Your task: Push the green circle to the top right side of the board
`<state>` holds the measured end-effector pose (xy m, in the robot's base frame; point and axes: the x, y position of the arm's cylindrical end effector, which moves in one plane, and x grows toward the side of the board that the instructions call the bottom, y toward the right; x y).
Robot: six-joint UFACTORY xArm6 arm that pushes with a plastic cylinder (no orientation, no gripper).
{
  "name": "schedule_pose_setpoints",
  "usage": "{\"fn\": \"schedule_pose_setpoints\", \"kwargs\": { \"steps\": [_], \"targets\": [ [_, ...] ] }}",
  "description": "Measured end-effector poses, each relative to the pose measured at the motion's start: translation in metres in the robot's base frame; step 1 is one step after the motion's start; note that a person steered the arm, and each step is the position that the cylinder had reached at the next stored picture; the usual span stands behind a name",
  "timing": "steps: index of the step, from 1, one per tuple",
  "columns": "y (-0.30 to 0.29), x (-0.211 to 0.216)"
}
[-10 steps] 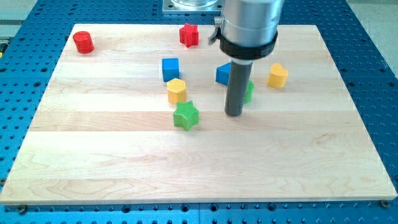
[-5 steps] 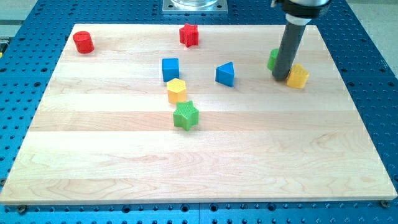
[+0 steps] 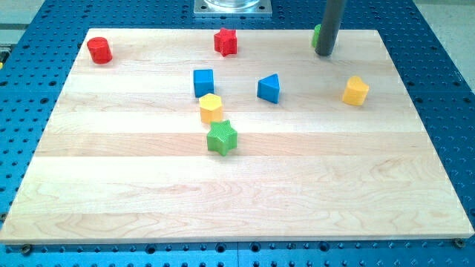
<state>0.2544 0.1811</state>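
Note:
The green circle (image 3: 316,35) sits at the board's top edge, right of centre, mostly hidden behind the dark rod. Only a sliver of green shows on the rod's left side. My tip (image 3: 325,53) rests on the board just right of and below the circle, touching or nearly touching it. The wooden board (image 3: 237,193) fills most of the view.
A yellow block (image 3: 356,90) lies below and right of the tip. A blue triangle (image 3: 269,88), blue cube (image 3: 203,81), yellow hexagon (image 3: 211,108) and green star (image 3: 221,137) cluster mid-board. A red star (image 3: 225,41) is at the top, a red cylinder (image 3: 99,50) top left.
The rod has pushed the green circle from mid-board up and right to the top edge. The yellow block was nudged right along the way.

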Motion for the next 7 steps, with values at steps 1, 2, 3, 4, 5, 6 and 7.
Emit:
{"fn": "schedule_pose_setpoints", "kwargs": {
  "steps": [1, 2, 3, 4, 5, 6, 7],
  "targets": [
    [0.038, 0.005],
    [0.017, 0.044],
    [-0.015, 0.053],
    [-0.050, 0.013],
    [-0.056, -0.052],
    [-0.041, -0.060],
    [0.012, -0.038]
  ]
}}
